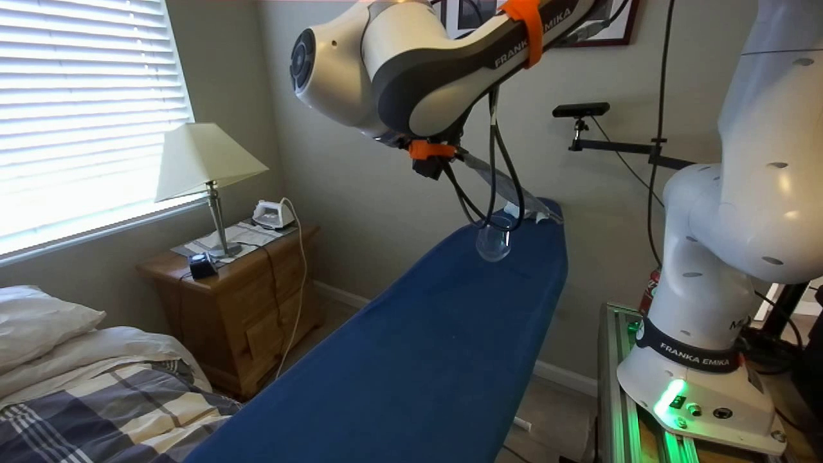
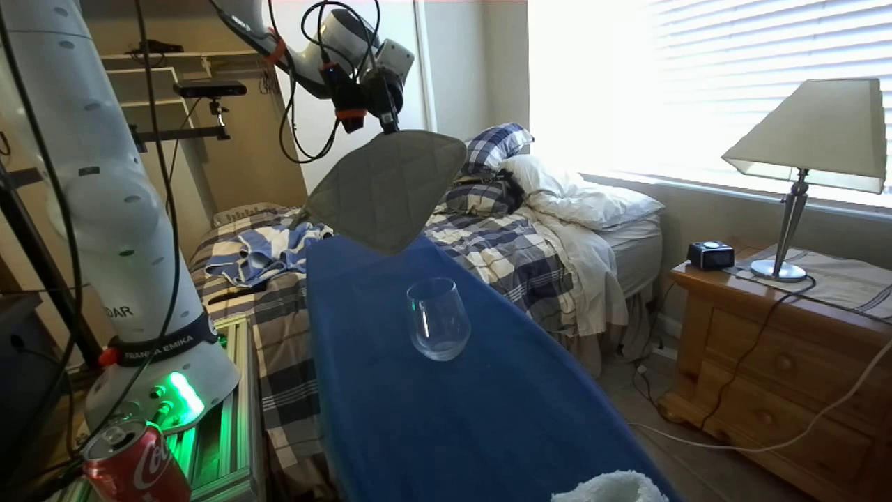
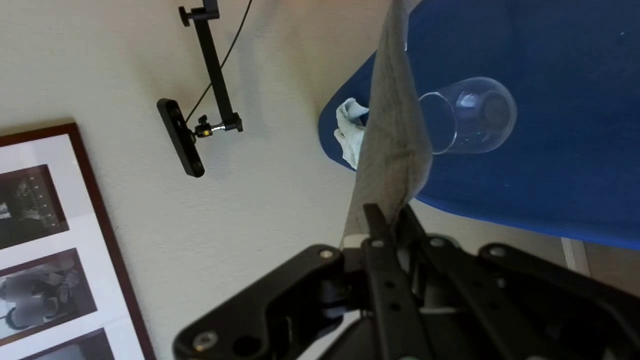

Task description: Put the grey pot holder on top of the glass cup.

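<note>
Grey pot holder (image 2: 387,192) hangs tilted in the air; I have its edge clamped in my gripper (image 3: 391,212). Stemless glass cup (image 2: 439,321) upright on blue ironing board (image 2: 418,432), apart from pot holder. White cloth-like bundle (image 3: 349,130) near board's tip.

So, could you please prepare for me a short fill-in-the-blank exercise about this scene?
The pincer grips the pot holder, whose colour is ____.
The glass cup stands upright on the ironing board, whose cover is ____.
In an exterior view, the robot's base band reads "FRANKA ____".

Missing words: grey; blue; EMIKA.
</note>
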